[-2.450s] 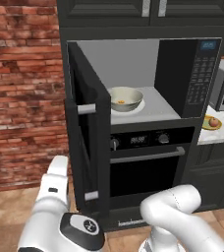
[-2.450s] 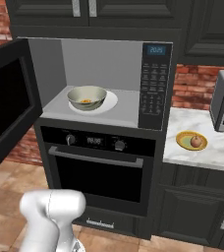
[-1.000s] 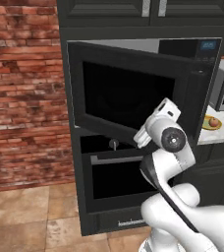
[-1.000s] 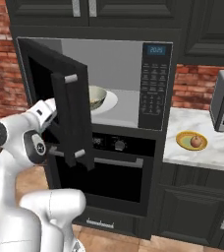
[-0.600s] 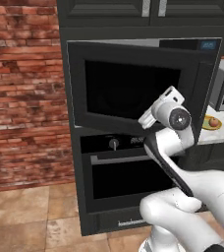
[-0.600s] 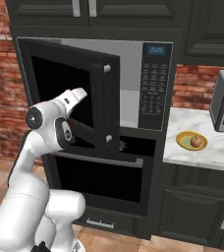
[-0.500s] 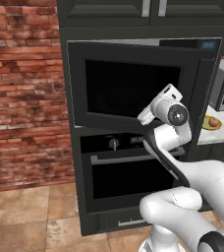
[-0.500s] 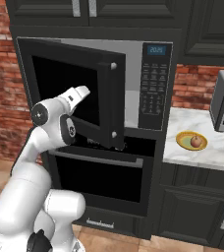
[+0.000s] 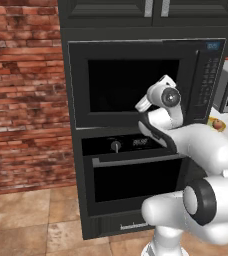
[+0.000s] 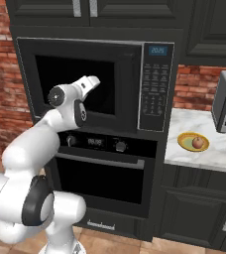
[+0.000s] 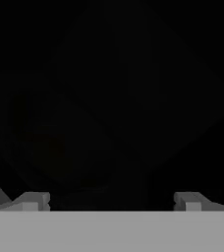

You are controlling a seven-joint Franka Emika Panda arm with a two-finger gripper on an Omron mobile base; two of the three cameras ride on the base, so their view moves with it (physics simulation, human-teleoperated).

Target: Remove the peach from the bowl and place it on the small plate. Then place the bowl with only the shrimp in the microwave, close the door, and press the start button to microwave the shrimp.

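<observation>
Gripper, left base view: I see it pressed to the closed microwave door; the peach sits well to its right. Right base view: gripper at the door's dark window; peach on the small plate, on the counter; display digits read 20:25. Hand view: finger tips wide apart, holding nothing, against blackness.

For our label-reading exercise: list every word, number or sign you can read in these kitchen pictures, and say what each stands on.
Microwave display: blue digits, 20:25.
Microwave keypad: rows of button labels, too small to read.
Oven display: faint marks, unreadable.
Oven base: a small pale mark, too small to read.
Nothing else carries text.
</observation>
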